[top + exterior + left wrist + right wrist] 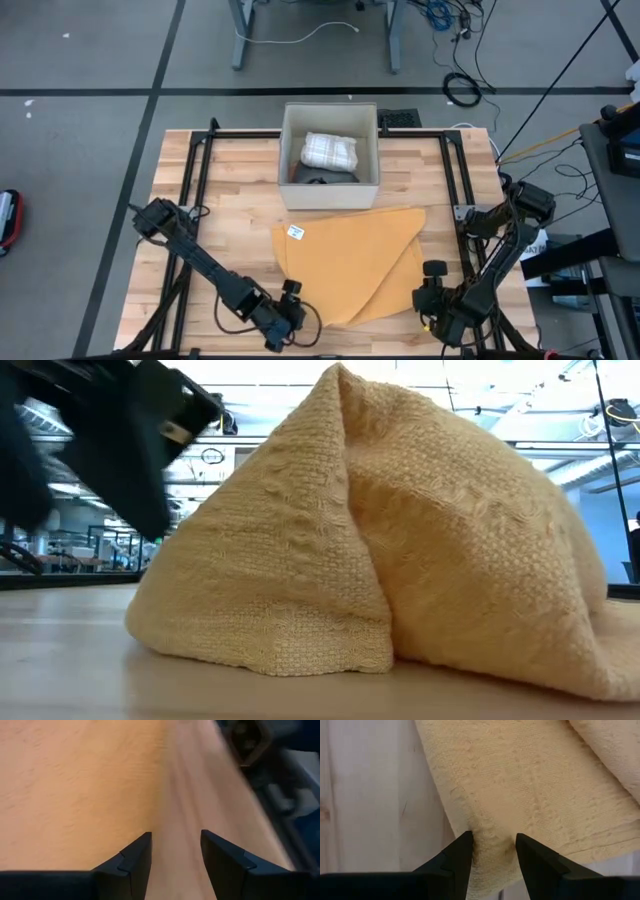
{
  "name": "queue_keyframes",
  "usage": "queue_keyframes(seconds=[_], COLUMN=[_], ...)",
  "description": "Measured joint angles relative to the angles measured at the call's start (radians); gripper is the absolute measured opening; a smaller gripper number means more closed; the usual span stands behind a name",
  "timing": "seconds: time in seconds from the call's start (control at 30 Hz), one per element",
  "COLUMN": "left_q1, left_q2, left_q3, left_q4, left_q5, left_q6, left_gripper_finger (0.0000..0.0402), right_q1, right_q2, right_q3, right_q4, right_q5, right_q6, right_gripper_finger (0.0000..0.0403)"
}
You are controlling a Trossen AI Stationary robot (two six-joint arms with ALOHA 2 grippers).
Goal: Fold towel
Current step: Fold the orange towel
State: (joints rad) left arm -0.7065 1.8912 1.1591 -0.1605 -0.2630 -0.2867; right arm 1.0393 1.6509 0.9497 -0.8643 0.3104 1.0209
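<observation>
Wooden table boards fill my screen, with the yellow towel lying folded in a slanted shape near the front, just before a box. My right gripper has its fingers part open around the towel's edge. My left gripper sits at the front by the towel's other corner, fingers apart, holding nothing that I can see.

No text can be read anywhere; the yellow towel carries a small white label near one corner, but any print on it is too small to make out; a round sign on the far wall in the low view is likewise illegible.
</observation>
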Motion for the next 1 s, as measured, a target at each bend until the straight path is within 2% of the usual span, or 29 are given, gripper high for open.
queue_keyframes(seconds=[0.23, 0.47, 0.53, 0.67, 0.83, 1.0], left_q1=[-0.025, 0.052, 0.073, 0.087, 0.047, 0.03], left_q2=[0.014, 0.106, 0.107, 0.089, 0.053, 0.043], left_q3=[0.001, 0.001, 0.001, 0.024, 0.071, 0.078], left_q4=[0.061, 0.053, 0.051, 0.038, 0.015, 0.008], left_q5=[0.01, 0.029, 0.016, 0.072, 0.087, -0.048], left_q6=[0.018, 0.033, 0.027, 0.042, 0.089, 0.14], left_gripper_finger=[0.0174, 0.0174, 0.0174, 0.0174, 0.0174, 0.0174], right_q1=[0.0, -0.002, -0.002, -0.001, 0.0, -0.005], right_q2=[0.0, 0.0, 0.0, 0.0, 0.0, -0.001], right_q3=[0.0, 0.0, 0.0, 0.0, 0.0, 0.0], right_q4=[0.0, 0.006, 0.007, 0.016, 0.015, 0.015], right_q5=[0.002, 0.006, 0.005, 0.003, 0.004, 0.005], right_q6=[0.017, 0.038, 0.048, 0.065, 0.061, 0.04], right_gripper_finger=[0.0141, 0.0141, 0.0141, 0.0141, 0.0141, 0.0141])
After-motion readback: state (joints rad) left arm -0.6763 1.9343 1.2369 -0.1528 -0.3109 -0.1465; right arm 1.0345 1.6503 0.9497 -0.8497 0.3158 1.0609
